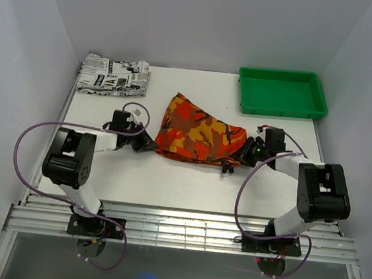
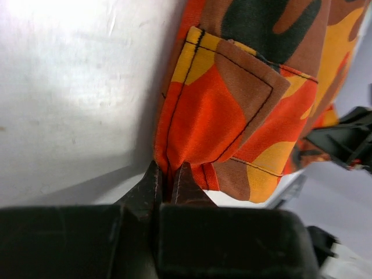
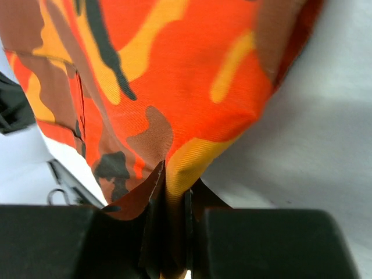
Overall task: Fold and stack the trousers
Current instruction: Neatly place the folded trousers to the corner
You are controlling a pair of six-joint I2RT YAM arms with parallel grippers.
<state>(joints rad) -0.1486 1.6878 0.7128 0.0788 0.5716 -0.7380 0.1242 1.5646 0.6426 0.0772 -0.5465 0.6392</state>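
Far left: newsprint garment (image 1: 113,75), folded. My left end effector (image 2: 168,181) is pinched shut on the left edge of the trousers (image 1: 200,135), which lie bunched mid-surface (image 1: 168,178). My right end effector (image 3: 173,189) clamps the opposite corner. I judge a fold is in hand; next, lift both ends evenly. Green tray (image 1: 283,73), far right, holds nothing.
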